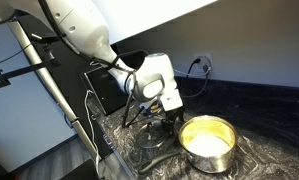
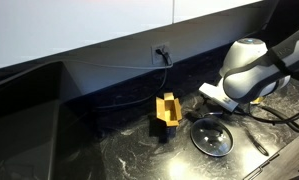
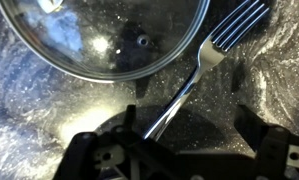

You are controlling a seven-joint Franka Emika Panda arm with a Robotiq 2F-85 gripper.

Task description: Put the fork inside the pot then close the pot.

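1. The jaws stand spread and empty, either side of the handle of the fork (image 3: pixel 194 80).
2. The fork lies flat on the table (image 3: pixel 29 120), just beside the glass lid (image 3: pixel 99 40).
3. The pot (image 1: pixel 207 140) stands open nearby; no step looks done, so fork and lid both remain.
4. The arm (image 1: pixel 84 30) reaches down, wrist pointing at the table.
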